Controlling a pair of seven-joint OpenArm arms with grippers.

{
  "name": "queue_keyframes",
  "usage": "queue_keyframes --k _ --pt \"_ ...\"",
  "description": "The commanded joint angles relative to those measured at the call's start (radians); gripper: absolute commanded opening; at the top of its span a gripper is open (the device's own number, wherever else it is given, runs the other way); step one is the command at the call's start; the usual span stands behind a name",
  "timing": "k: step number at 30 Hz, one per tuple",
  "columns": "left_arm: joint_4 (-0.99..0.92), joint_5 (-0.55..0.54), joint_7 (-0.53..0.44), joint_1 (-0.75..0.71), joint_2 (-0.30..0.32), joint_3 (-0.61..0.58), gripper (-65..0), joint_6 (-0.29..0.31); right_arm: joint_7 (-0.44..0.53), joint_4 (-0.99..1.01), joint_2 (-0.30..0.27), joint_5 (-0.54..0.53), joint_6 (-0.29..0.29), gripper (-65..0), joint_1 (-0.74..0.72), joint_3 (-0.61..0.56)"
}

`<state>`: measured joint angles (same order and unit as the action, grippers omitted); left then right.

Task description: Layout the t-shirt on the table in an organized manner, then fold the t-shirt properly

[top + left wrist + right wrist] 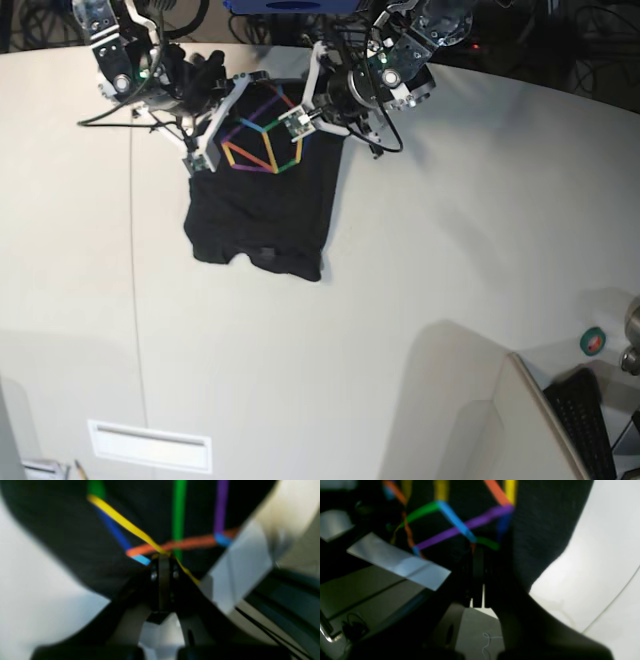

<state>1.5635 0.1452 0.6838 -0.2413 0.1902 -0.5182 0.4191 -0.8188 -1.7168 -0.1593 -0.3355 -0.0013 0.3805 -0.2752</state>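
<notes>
The shirt (pixel 262 205) lies on the counter (pixel 450 230) near its far edge, print up. Both tools are clamped on its far hem: the left tool (pixel 298 125) beside the print's right corner, the right tool (pixel 203 157) off the print's left side. Gripping either side of the print probably lets the arms lift and spread the cloth evenly.

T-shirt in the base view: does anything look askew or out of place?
Yes. The t-shirt is bunched, not flat: both grippers, left and right, pinch its far edge, while the near hem lies rumpled on the table. No damage shows.
</notes>
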Motion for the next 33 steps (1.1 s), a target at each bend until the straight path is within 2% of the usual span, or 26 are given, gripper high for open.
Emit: queue_keyframes --k 1,5,9,13,16,19,23,26,30,33 --pt "-0.001 -0.003 -0.002 0.007 -0.011 0.002 -65.0 0.002 0.039 0.025 0.000 -0.003 -0.001 -65.0 -0.007 0.003" --pt "-0.008 -0.008 -0.002 0.006 -0.011 0.002 -65.0 0.002 0.115 0.114 0.000 -0.003 -0.001 -65.0 -0.010 0.006" --pt "0.053 -0.009 -0.002 0.006 -0.007 0.016 -65.0 0.002 0.118 0.004 -0.004 -0.004 -0.001 -65.0 0.031 0.007" --pt "0.188 -0.003 0.004 -0.051 -0.007 0.137 -65.0 0.002 0.118 -0.170 -0.024 -0.003 -0.001 -65.0 0.093 0.011" --pt "0.305 -0.008 0.011 -0.119 -0.001 0.221 -65.0 0.002 0.118 -0.251 -0.061 -0.003 -0.003 -65.0 0.140 0.011" --pt "0.369 -0.009 0.009 -0.201 0.045 0.260 -65.0 0.002 0.118 -0.266 -0.084 -0.003 -0.003 -65.0 0.209 0.046" --pt "0.394 -0.011 0.009 -0.312 0.107 0.293 -65.0 0.002 0.123 -0.268 -0.124 -0.004 0.002 -65.0 0.351 0.133" --pt "0.395 -0.011 0.004 -0.413 0.117 0.323 -65.0 0.002 0.125 -0.288 -0.147 -0.006 0.002 -65.0 0.464 0.173" --pt "0.383 -0.011 0.004 -0.537 0.117 0.327 -65.0 0.002 0.126 -0.277 -0.151 -0.006 0.004 -65.0 0.595 0.159" --pt "0.315 -0.011 -0.022 -0.587 0.117 0.318 -65.0 0.002 0.128 -0.193 -0.155 -0.004 0.004 -65.0 0.598 0.063"
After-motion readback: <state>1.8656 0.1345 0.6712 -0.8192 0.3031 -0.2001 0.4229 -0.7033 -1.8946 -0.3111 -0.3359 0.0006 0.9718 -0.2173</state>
